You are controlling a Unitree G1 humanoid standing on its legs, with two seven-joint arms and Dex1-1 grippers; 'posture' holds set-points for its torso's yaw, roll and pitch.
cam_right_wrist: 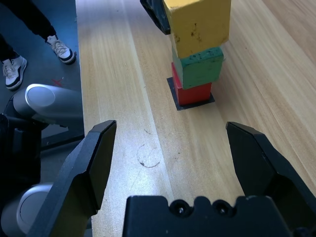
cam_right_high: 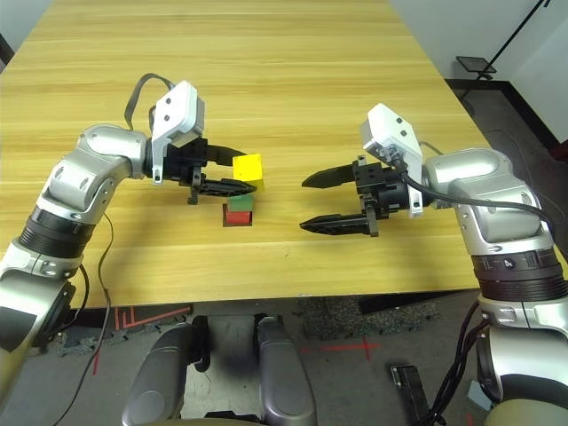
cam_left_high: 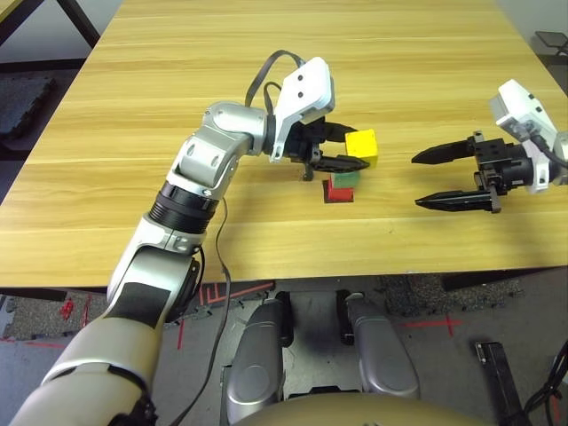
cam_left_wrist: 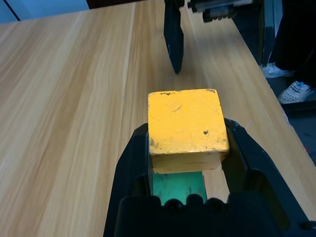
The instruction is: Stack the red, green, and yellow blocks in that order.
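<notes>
The red block [cam_right_wrist: 192,92] sits on a flat black square patch [cam_right_wrist: 178,102] near the table's middle front, and the green block [cam_right_wrist: 198,68] rests on top of it. My left gripper [cam_left_high: 355,149] is shut on the yellow block [cam_left_high: 361,142], holding it directly over the green block [cam_left_high: 346,180], slightly skewed. I cannot tell whether the yellow block [cam_right_wrist: 197,24] touches the green one. My right gripper [cam_left_high: 417,182] stands open and holds nothing, a short way to the right of the stack and pointing at it.
The wooden table [cam_left_high: 133,133] is bare to the left, right and far side of the stack. Its front edge runs close below the stack. A person's shoes [cam_right_wrist: 61,49] show on the floor beyond the table's front edge.
</notes>
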